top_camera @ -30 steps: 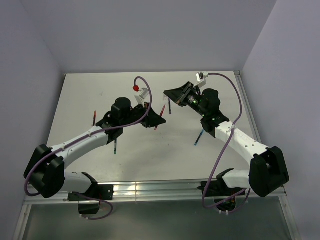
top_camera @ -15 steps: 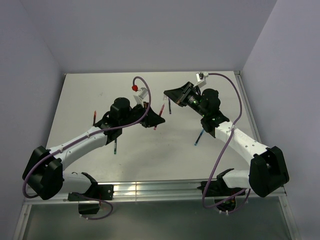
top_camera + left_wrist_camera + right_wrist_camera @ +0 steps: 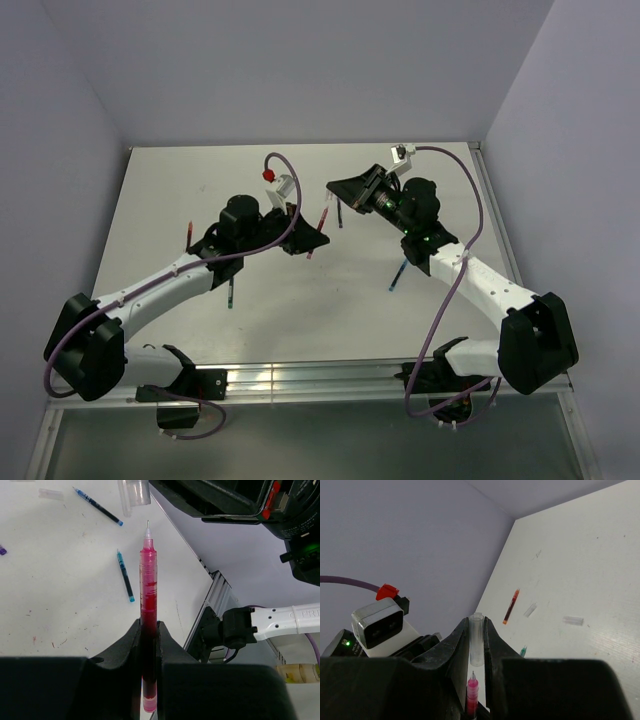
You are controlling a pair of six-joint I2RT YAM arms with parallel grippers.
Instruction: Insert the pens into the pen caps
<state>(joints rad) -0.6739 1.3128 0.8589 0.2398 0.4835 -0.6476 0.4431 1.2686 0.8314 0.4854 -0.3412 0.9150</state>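
My left gripper [image 3: 148, 626] is shut on a red pen [image 3: 148, 590], which stands out past the fingers with its needle tip bare. My right gripper [image 3: 476, 625] is shut on a clear pen cap [image 3: 476, 640], held above the table. In the right wrist view the red pen's tip [image 3: 472, 692] sits just below the cap's open end, roughly in line with it and a small gap away. From above, the two grippers meet over the middle of the table, with the red pen [image 3: 318, 232] between them. The same cap [image 3: 135, 492] shows at the top of the left wrist view.
Loose on the table lie two blue pens [image 3: 97, 506] [image 3: 125, 575], a red pen [image 3: 511, 606], a green-tipped pen [image 3: 231, 292] and several loose caps [image 3: 530, 610] [image 3: 572, 620]. The table's metal rail [image 3: 215, 595] runs along the front edge.
The left arm's elbow has shifted slightly to the left. Both grips are unchanged, and the pen tip stays just short of the cap.
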